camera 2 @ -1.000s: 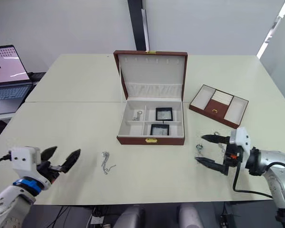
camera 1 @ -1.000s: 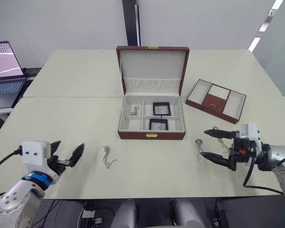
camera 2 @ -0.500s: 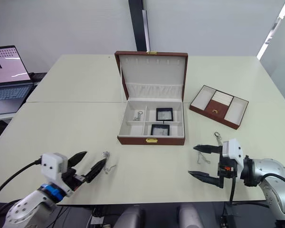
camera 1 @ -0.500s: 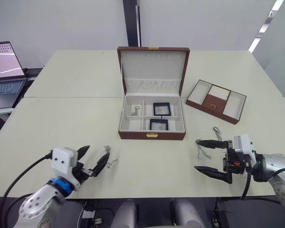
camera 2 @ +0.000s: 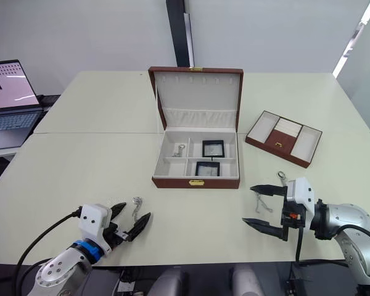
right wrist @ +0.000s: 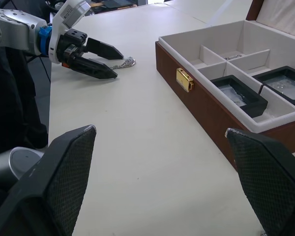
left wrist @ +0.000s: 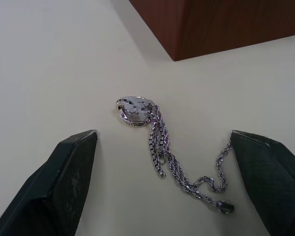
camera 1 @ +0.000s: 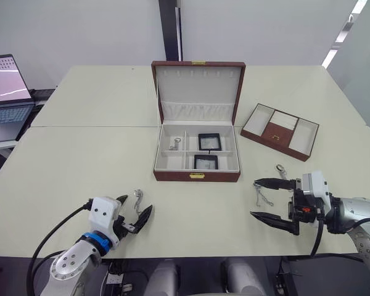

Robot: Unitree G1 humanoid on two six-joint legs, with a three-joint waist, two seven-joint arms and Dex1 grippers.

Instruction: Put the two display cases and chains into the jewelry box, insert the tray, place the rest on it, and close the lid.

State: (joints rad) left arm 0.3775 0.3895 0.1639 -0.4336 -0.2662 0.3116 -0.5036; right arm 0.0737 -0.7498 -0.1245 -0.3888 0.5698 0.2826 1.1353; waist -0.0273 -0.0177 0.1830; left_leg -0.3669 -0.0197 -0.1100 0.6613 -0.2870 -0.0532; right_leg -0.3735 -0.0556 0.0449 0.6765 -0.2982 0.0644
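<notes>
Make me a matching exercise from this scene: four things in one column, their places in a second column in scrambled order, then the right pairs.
Things
1. two small black-framed square display cases
2. shallow reddish-brown tray with cream compartments
3. thin silver chain with a round pendant
4. open laptop

Places
A. on the table between the left gripper's open fingers
B. on a side surface at the robot's far left
C. inside the reddish-brown jewelry box
D. on the table to the right of the box

Pairs: 1-C, 2-D, 3-A, 4-B
</notes>
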